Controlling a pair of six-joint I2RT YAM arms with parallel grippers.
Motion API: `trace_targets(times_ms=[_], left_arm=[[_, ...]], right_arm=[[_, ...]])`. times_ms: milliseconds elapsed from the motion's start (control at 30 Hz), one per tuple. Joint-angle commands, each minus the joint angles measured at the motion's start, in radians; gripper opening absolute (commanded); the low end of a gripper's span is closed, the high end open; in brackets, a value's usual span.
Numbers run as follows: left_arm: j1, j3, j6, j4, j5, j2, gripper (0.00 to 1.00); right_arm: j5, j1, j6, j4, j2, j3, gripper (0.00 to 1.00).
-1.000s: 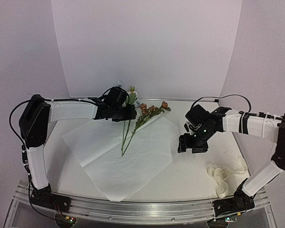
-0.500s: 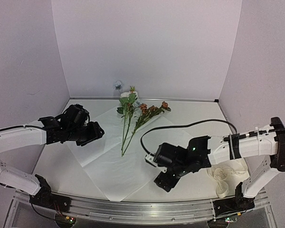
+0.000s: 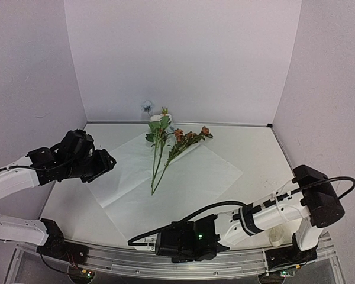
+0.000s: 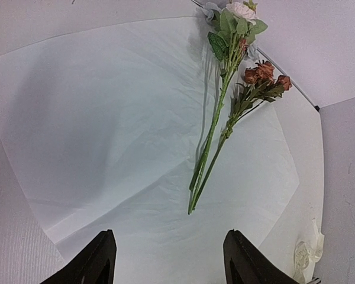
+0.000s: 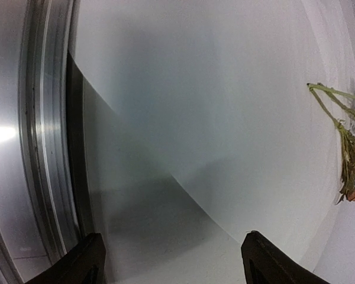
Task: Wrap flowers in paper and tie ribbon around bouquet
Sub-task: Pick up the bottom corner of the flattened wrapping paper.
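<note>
Both arms have left the middle of the scene since a second ago. The right one has swept down to the near rail [image 3: 236,269], and the left one has pulled back from the blooms to 9 o'clock.

Nearest us, at 6 o'clock, the right tool [image 5: 173,236] hangs released, fingers wide with nothing between them. It sits just over the near corner of the paper [image 3: 183,183], where the sheet meets the rail. The left tool [image 4: 170,236] is also spread and empty, and it hovers at the sheet's 9 o'clock corner.

The paper lies flat on the worktop [image 3: 254,154] as a diamond, with corners at 6, 9, 12 and 3. The flowers [image 3: 164,155] rest on its far half. Their long axis runs from the stem ends near the sheet's centre out to the blooms at 12 to 1 o'clock.

From the right tool the stems therefore lie straight ahead toward 12, and from the left tool they lie toward 3. We judge a fold of the near corner over the stems suits the right arm, the nearer one.

Only a scrap of the ribbon [image 4: 307,254] shows, at 4 o'clock.
</note>
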Motion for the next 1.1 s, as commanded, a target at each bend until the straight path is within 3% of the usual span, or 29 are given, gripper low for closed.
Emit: trace_targets(times_ms=[0, 267, 433, 733, 1067], left_arm=[[0.009, 0.029, -0.005, -0.035, -0.036, -0.024, 0.65], [0.022, 0.048, 0.008, -0.055, -0.039, -0.018, 0.65], [0.032, 0.057, 0.016, -0.062, -0.040, -0.015, 0.65], [0.044, 0.064, 0.024, -0.062, -0.033, 0.002, 0.64], [0.056, 0.071, 0.030, -0.055, -0.033, 0.028, 0.63]], right_arm=[[0.111, 0.023, -0.093, 0.084, 0.063, 0.090, 0.82], [0.111, 0.028, -0.133, 0.114, 0.149, 0.169, 0.78], [0.113, 0.028, -0.147, 0.134, 0.175, 0.174, 0.70], [0.123, 0.028, -0.200, 0.184, 0.221, 0.189, 0.45], [0.155, 0.026, -0.212, 0.222, 0.188, 0.176, 0.02]])
